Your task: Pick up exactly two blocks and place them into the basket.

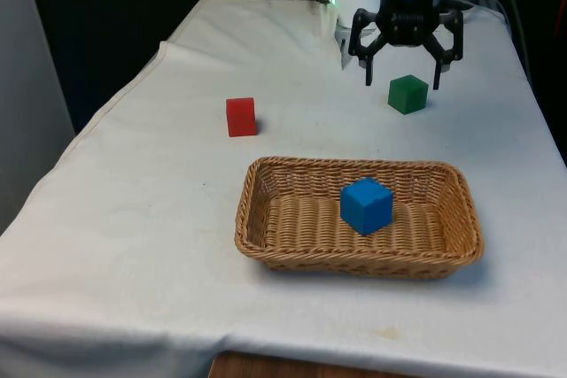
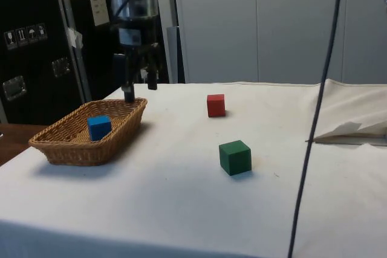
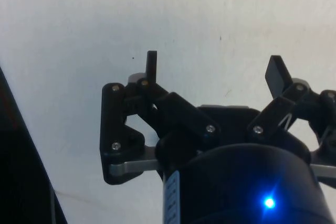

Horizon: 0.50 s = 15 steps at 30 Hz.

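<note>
My gripper hangs open and empty in the air over the white cloth. In the front view its fingertips stand just above the green block, apart from it. In the side view the gripper shows above the far end of the wicker basket. The wrist view has bare cloth between the fingers of the gripper. A blue block lies inside the basket. A red block sits on the cloth to the front view's left. The same blocks appear in the side view: green block, red block, blue block.
The cloth's edge drops off at the front view's left. A fold of cloth lies at the side view's right, and a dark cable hangs across that view near the camera.
</note>
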Motion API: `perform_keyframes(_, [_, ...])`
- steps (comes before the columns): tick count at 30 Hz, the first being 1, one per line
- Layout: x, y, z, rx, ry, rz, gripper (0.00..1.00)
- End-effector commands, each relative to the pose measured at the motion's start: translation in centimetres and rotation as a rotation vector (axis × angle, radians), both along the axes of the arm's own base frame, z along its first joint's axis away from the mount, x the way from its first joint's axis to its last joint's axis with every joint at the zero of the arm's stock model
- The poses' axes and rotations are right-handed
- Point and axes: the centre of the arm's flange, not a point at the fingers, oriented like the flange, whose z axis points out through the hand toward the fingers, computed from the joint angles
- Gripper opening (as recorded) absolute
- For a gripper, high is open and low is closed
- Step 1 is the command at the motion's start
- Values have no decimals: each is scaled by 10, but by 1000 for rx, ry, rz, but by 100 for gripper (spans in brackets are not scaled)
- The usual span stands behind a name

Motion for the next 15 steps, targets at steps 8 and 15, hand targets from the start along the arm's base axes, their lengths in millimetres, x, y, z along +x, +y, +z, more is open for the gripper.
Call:
perform_keyframes(8, [-20, 1, -5, 11, -18, 3, 100])
perform_keyframes(15, [-50, 4, -14, 31, -55, 5, 100])
